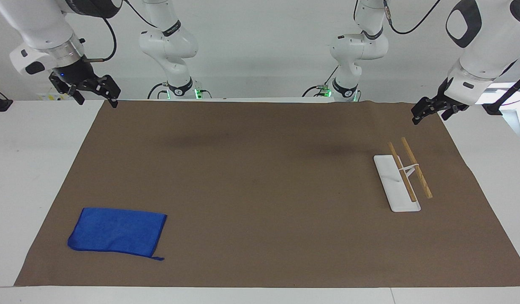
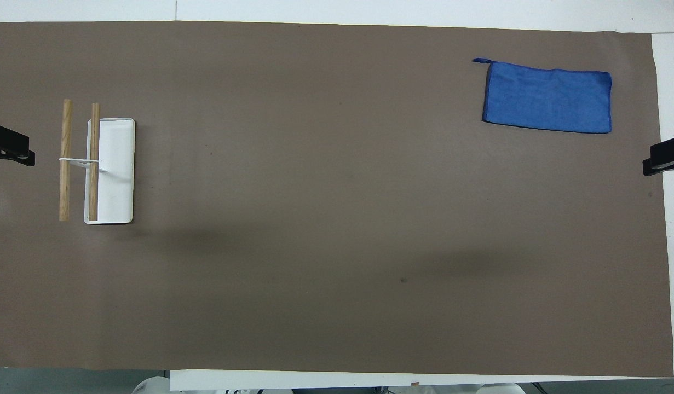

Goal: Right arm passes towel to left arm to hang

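Towel (image 1: 117,232) flat on mat; only facing view shows right pincer (image 1: 95,90) open.

My two arms are glossy white with rounded segments and dark grey joint patches. My right arm (image 1: 40,38) ends in a silver wrist ring and a black gripper (image 1: 93,90) showing a small blue light, with a thin black cable looping beside it. My left arm (image 1: 479,55) carries a slim black gripper (image 1: 431,110). Green lights glow at both bases.
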Robot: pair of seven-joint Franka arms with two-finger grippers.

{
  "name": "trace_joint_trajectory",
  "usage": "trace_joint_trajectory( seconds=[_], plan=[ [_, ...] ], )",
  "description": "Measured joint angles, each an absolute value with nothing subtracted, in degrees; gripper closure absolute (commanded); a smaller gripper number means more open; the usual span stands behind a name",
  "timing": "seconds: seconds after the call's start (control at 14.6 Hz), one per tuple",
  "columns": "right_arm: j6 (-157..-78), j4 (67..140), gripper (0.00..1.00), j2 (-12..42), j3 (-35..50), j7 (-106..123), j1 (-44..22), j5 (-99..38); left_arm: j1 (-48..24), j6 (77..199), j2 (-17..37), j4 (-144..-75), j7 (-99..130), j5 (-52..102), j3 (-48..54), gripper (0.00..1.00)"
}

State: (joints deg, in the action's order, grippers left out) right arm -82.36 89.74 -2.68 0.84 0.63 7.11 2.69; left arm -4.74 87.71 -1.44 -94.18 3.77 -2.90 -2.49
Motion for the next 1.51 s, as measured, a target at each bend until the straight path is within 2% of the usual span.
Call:
trace_joint_trajectory(
  seconds=[0.55,0.82,0.96,1.24,1.37,1.51],
  plan=[
    [-82.3,89.8,0.0,-2.7,0.8,1.2,7.2,2.6,-4.7,87.9,-2.3,-93.9,3.8,-2.9,-2.5,0.0],
    [-87.0,88.9,0.0,-0.5,0.5,7.7,7.2,2.9,-4.7,87.9,-2.3,-93.9,3.8,-2.8,-2.6,0.0],
    [-88.8,83.8,0.0,6.4,0.5,8.2,7.2,3.0,-4.7,87.9,-2.3,-93.9,3.8,-2.8,-2.6,0.0],
    [-93.7,64.7,0.0,29.9,0.7,8.3,7.4,3.0,-4.7,87.9,-2.3,-93.9,3.8,-2.8,-2.6,0.0],
    [-98.9,60.6,0.0,38.1,1.7,8.3,8.2,2.9,-4.7,87.9,-2.3,-93.9,3.8,-2.8,-2.6,0.0],
    [-103.1,59.7,0.0,43.1,2.2,8.3,9.0,0.9,-4.7,87.9,-2.3,-93.9,3.8,-2.8,-2.6,0.0]
  ],
)
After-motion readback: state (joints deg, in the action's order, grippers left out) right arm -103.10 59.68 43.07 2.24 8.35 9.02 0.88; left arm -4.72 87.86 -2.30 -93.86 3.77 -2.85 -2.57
